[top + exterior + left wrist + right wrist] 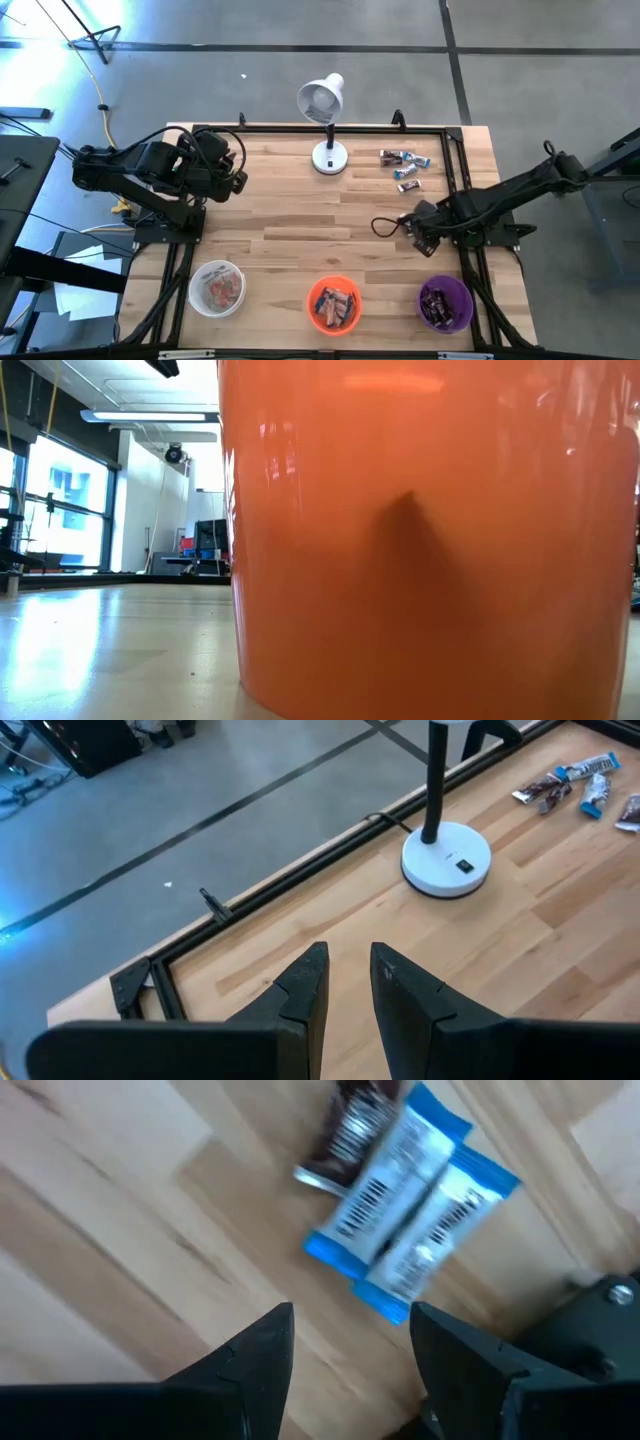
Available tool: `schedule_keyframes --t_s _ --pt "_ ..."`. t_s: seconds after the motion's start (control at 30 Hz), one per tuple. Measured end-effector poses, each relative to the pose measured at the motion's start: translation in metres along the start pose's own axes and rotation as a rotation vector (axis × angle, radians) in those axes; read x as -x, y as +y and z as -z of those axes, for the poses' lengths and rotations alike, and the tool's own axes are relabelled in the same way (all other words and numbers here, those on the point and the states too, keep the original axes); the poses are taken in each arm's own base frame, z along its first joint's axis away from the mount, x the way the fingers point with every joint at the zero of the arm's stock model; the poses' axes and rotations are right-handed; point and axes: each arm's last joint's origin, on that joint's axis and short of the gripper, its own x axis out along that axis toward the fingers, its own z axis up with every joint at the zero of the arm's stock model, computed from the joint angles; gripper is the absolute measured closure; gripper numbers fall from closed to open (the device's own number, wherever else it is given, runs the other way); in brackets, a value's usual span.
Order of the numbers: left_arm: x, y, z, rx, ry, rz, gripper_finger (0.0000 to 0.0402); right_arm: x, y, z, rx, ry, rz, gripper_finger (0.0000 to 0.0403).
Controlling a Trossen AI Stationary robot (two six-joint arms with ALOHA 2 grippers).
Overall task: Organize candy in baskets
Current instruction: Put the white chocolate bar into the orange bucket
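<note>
Right claw open above loose candy, three baskets part-filled.

The pale wooden table point(300, 230) sits on grey floor, a white desk lamp point(325, 125) at its far edge. The white basket point(217, 288), orange basket point(334, 304) and purple basket point(445, 304) lie nearer the front than the right gripper point(350, 1345), whose fingers are spread and empty. Blue-wrapped and brown-wrapped candies point(400, 1190) lie just ahead; it should centre on one wrapper before closing. The left gripper point(345, 985) waits, narrowly parted and empty.
</note>
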Motion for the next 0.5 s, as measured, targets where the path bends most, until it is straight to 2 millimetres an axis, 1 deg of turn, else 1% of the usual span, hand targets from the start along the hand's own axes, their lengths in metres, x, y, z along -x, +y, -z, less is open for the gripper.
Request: schedule_keyframes --t_s 0.17,0.33,0.5 --pt "0.000 0.000 0.000 0.006 0.014 0.010 0.0337 -0.012 -0.008 0.001 -0.017 0.039 0.034 0.0206" --pt "0.000 0.000 0.000 0.029 0.014 0.011 0.0337 -0.022 -0.013 -0.003 -0.104 0.028 0.022 0.0206" --pt "0.000 0.000 0.000 0.029 0.014 0.011 0.0337 -0.025 -0.017 -0.009 -0.101 0.004 0.028 0.0206"
